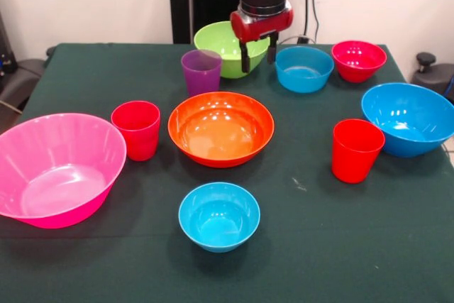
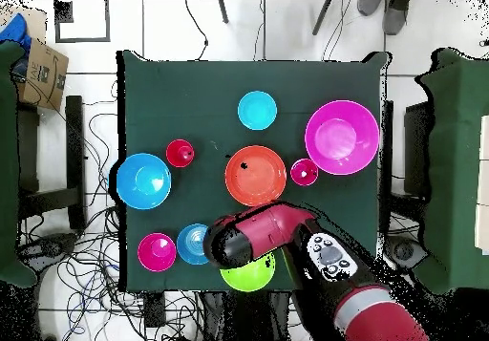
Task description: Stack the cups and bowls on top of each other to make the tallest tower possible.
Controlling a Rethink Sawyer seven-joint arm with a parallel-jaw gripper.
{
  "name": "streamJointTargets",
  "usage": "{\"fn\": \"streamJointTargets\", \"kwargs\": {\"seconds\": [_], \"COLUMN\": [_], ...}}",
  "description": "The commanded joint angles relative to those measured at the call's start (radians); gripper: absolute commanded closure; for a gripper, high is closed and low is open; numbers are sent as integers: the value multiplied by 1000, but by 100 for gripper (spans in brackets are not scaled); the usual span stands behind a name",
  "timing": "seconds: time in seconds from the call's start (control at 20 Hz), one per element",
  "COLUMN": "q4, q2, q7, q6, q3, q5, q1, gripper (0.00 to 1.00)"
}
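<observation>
All pieces stand apart on the dark green table (image 1: 106, 76); nothing is stacked. My gripper (image 1: 258, 57) is open and empty. It hangs at the far side, above the gap between the lime green bowl (image 1: 221, 42) and a small blue bowl (image 1: 303, 69). The purple cup (image 1: 201, 70) stands just left of the gripper. The orange bowl (image 1: 221, 127) sits mid-table, with a red cup (image 1: 136, 129) on its left and another red cup (image 1: 356, 149) on its right. A second small blue bowl (image 1: 218, 216) is nearest the camera. In the overhead view my arm (image 2: 272, 234) hides the purple cup.
A large pink bowl (image 1: 57, 168) fills the near left and a large blue bowl (image 1: 410, 117) the right edge. A small red-magenta bowl (image 1: 358, 59) sits at the far right. Cables and chairs surround the table (image 2: 143, 89) in the overhead view.
</observation>
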Motion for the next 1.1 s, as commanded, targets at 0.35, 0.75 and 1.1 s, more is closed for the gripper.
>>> {"fn": "streamJointTargets", "kwargs": {"seconds": [0.35, 0.75, 1.1], "q4": [108, 114, 79], "q2": [-36, -37, 27], "q7": [59, 51, 72], "q6": [-4, -8, -68], "q3": [106, 106, 66], "q5": [87, 102, 52], "q1": [15, 19, 46], "gripper": [0, 0, 0]}}
